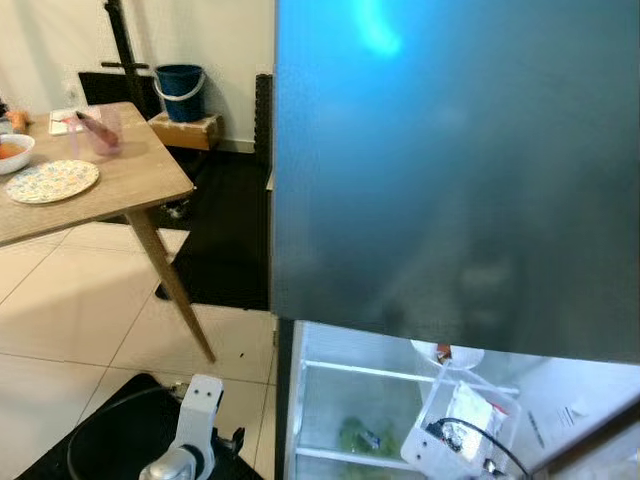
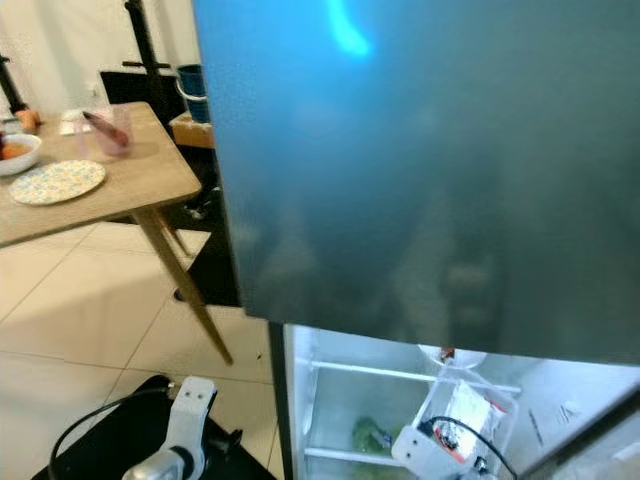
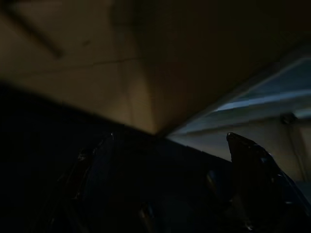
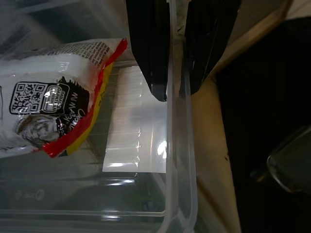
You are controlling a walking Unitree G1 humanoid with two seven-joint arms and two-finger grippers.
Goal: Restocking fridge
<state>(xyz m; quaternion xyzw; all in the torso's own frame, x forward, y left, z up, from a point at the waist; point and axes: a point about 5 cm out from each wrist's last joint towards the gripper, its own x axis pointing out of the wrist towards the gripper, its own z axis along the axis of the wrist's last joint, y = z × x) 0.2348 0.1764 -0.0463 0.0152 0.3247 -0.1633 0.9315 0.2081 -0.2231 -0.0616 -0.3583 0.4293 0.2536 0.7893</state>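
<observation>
You're on pale floor tiles (image 1: pixel 60 330) facing the fridge (image 1: pixel 450 150), its dark upper door shut and the lit lower compartment open below it. In front of that compartment is a clear plastic bin (image 4: pixel 182 160) holding a white, red-edged snack packet (image 4: pixel 53 97); the right gripper (image 4: pixel 174 85) pinches the bin's thin rim, and the bin looks light, stiff but flexible and slippery, so keep hold low on the wall. Left of the fridge, the left gripper (image 3: pixel 170 189) hangs idle with fingers spread, and a wooden table (image 1: pixel 130 180) stands farther off.
</observation>
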